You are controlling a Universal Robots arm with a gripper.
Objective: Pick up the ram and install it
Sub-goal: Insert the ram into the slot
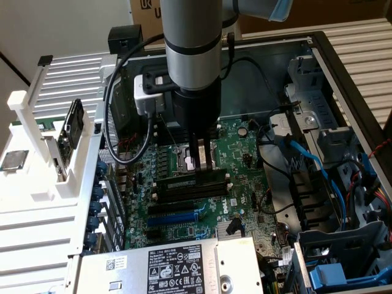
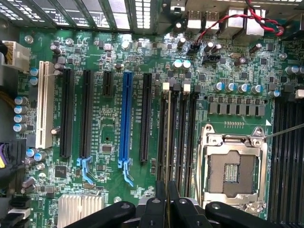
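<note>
Where the exterior view looks into the open computer case (image 1: 324,55), we record the following.
- Item: grey arm (image 1: 193,55), hanging down from twelve o'clock over the green motherboard (image 1: 245,153).
- Item: jaws, narrow, closed on the upper edge of the ram (image 1: 184,182).
- Item: the ram, standing on its long edge at the centre of the board. It is lined up along the black memory slots (image 1: 190,195) that lie just at its six o'clock side. Whether it is fully seated we cannot tell.
- Item: silver power supply (image 1: 177,269) with black label, at six o'clock.
- Item: blue cables (image 1: 315,165), at three o'clock.
- Item: white rack (image 1: 37,184) outside the case at nine o'clock, carrying a small square silver chip (image 1: 13,160).

Wrist view.
- Item: the ram (image 2: 167,133), seen edge-on as a thin strip running out from between the black jaws, which stand close together on it.
- Item: memory slots (image 2: 183,133), parallel to the ram and just beside it.
- Item: open CPU socket (image 2: 232,166), beyond those slots.
- Item: blue expansion slot (image 2: 127,114) and white slot (image 2: 45,109), on the ram's other side.
- Item: finned silver heatsink (image 2: 78,209), near the blue slot's latch end.
</note>
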